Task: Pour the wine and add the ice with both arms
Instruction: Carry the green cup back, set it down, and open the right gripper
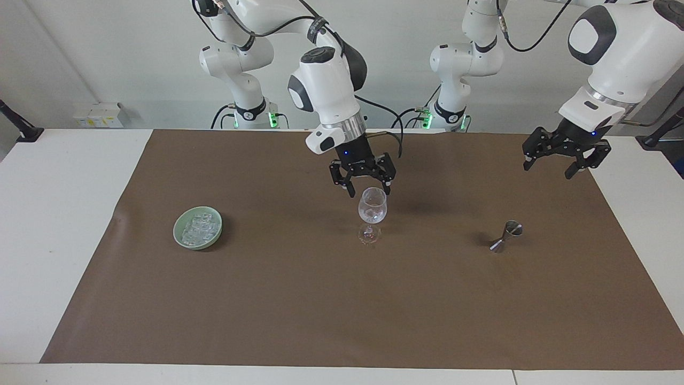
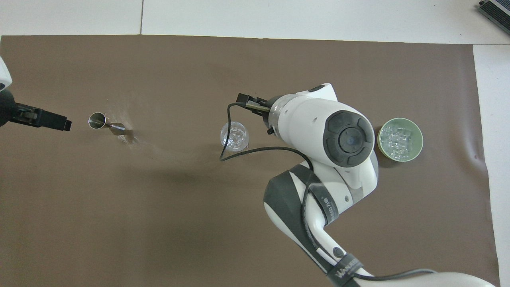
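Observation:
A clear stemmed wine glass point(image 1: 372, 206) point(image 2: 234, 136) stands mid-mat with ice point(image 2: 235, 138) cubes in its bowl. More ice point(image 1: 196, 229) fills a green bowl point(image 1: 178, 239) point(image 2: 418, 153) toward the right arm's end. My right gripper point(image 1: 367, 188) hangs open just above the glass rim, holding nothing; in the overhead view the glass shows beside it. A steel jigger point(image 1: 507, 235) point(image 2: 97, 120) stands toward the left arm's end. My left gripper point(image 1: 549, 168) point(image 2: 59, 122) is open and raised over the mat beside the jigger. No wine is in view.
A brown mat point(image 1: 299, 310) covers most of the white table point(image 1: 59, 214). A black cable point(image 2: 227, 131) from the right wrist loops over the glass in the overhead view. A black clamp point(image 1: 21, 128) sits at the table's corner near the right arm's base.

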You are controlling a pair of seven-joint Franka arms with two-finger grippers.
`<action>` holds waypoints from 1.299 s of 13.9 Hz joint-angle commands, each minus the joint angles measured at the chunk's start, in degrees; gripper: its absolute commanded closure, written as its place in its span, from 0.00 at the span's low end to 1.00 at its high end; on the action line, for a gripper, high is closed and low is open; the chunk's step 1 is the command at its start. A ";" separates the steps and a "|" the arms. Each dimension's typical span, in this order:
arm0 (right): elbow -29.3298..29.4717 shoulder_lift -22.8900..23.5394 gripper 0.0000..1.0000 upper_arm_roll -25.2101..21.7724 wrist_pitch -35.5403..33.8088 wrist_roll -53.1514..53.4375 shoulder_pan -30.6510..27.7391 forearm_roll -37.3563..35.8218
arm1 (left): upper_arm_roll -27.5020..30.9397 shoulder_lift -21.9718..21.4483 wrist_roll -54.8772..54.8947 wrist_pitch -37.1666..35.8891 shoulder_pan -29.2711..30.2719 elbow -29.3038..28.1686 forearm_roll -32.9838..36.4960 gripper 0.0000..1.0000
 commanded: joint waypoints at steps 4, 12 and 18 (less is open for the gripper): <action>0.55 -3.11 0.00 0.35 -8.24 -9.79 -9.00 -4.34 | 0.57 -4.47 -0.81 -4.23 1.69 -5.69 0.99 0.00; 1.07 -13.22 0.00 -0.08 -24.85 -12.61 -13.40 -2.76 | -0.13 -5.17 -2.99 -1.45 0.90 -6.83 5.91 0.00; 1.95 -17.79 0.00 -7.45 -36.62 -21.81 -13.58 0.05 | -0.22 -5.44 -5.21 1.73 0.37 -7.98 3.12 0.00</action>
